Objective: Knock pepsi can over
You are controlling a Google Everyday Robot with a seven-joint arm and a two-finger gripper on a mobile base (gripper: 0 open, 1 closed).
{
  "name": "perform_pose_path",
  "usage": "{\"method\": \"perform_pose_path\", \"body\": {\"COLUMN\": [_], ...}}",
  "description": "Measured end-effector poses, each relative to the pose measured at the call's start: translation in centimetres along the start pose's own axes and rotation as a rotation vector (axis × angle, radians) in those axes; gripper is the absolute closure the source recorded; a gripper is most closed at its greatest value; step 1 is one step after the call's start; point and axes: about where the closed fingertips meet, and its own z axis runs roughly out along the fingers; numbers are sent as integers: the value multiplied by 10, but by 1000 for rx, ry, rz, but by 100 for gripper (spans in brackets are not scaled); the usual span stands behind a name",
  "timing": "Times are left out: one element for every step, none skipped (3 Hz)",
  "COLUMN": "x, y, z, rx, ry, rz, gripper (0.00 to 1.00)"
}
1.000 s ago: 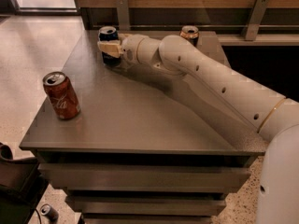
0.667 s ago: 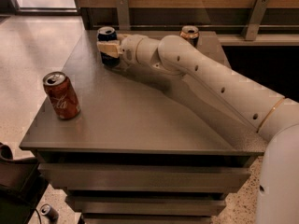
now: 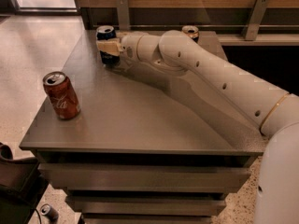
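Observation:
The pepsi can (image 3: 105,35) is dark blue with a silver top. It stands upright at the far left of the grey table (image 3: 135,111). My gripper (image 3: 108,47) is at the end of the white arm that reaches across the table from the right. It sits right against the front of the pepsi can and hides part of the can's middle.
A red cola can (image 3: 61,96) stands upright near the table's left front edge. An orange-tan can (image 3: 190,31) stands at the back, behind the arm. A wooden wall with metal brackets runs behind the table. A small can (image 3: 48,212) lies on the floor at lower left.

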Motion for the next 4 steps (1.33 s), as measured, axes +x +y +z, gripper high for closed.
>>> {"method": "perform_pose_path", "body": {"x": [-16, -27, -33, -31], "y": [-8, -12, -14, -12], "z": [-16, -32, -47, -59], "rx": [-16, -44, -47, -30], "ry": [40, 104, 204, 319], "rz": [-27, -56, -92, -120], "gripper": [100, 100, 100, 100]}}
